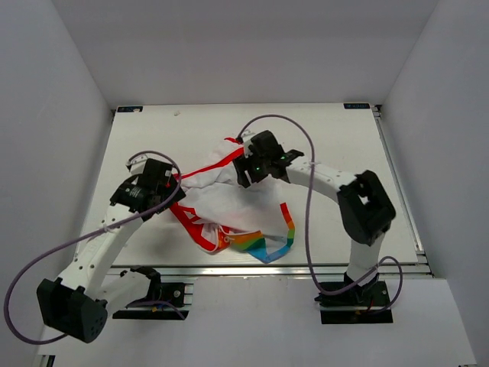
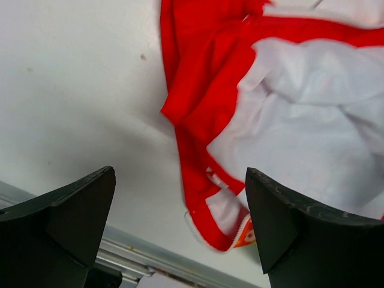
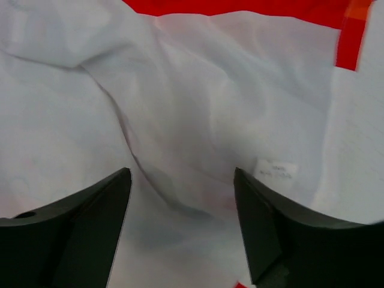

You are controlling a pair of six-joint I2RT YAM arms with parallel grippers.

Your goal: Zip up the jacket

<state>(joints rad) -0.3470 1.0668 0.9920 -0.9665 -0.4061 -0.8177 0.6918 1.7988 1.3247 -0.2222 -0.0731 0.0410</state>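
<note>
The jacket (image 1: 229,202) lies crumpled in the middle of the table, white lining up, with red edges and a rainbow strip (image 1: 269,243) at the near side. My left gripper (image 1: 173,187) hovers at its left edge, open. In the left wrist view the left gripper (image 2: 180,175) stands wide over a red hem (image 2: 195,102) whose end shows a bit of orange; nothing is between the fingers. My right gripper (image 1: 246,170) is over the jacket's far part. In the right wrist view the right gripper (image 3: 181,174) is open above wrinkled white lining (image 3: 198,102).
A small white care label (image 3: 275,170) sits on the lining by the right finger. An aluminium rail (image 1: 267,269) runs along the table's near edge, also seen as the rail (image 2: 150,258) just below the left gripper. White walls enclose the table (image 1: 153,138).
</note>
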